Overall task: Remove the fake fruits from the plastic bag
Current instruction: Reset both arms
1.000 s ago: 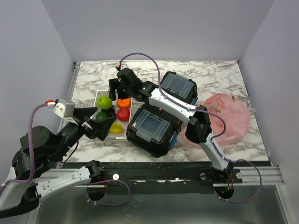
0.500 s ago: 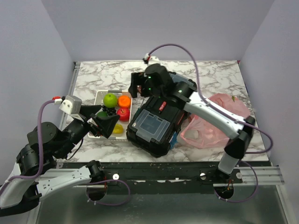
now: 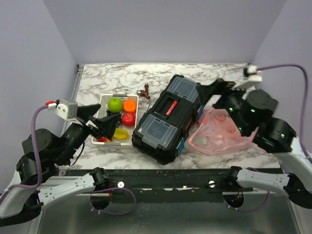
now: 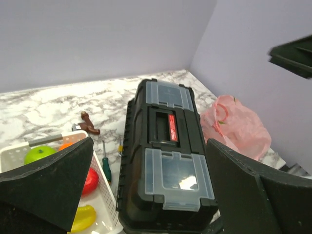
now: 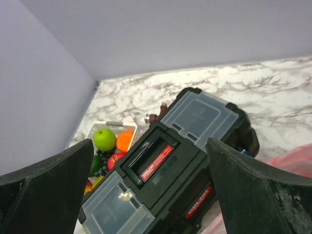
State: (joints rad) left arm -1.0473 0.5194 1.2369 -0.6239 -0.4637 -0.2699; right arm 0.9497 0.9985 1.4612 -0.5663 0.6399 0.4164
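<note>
1. Left gripper (image 3: 104,124): near left, raised over the near end of the white tray (image 3: 103,100). Fingers spread wide, nothing between them.
2. White tray: on the marble table (image 3: 97,80), just left of the toolbox (image 3: 165,119). Holds the fake fruits:
   - yellow fruit (image 3: 120,133) at the near end
   - red apple (image 3: 128,118) mid-tray, toolbox side
   - dark grape bunch (image 5: 101,165) beside the apple, partly hidden behind the left gripper in the top view
   - green round fruit (image 3: 115,104) and orange (image 3: 129,106) side by side at the far end
3. Green-handled screwdriver (image 4: 106,171): flat on the table, between tray and toolbox.
4. Toolbox: black, lid closed, clear-lidded compartments at both ends, red label on the handle recess. Set diagonally mid-table.
5. Plastic bag (image 3: 219,136): translucent pink-red, crumpled, lying flat on the table against the right side of the toolbox. Well apart from the tray. Contents, if any, not discernible.
6. Right gripper (image 5: 149,142): held high at the right, above the bag's far side, pointing toward the toolbox. Fingers wide apart, empty.
7. Small brown-red tap (image 3: 145,91): on the table near the far left corner of the toolbox, beyond the tray.
</note>
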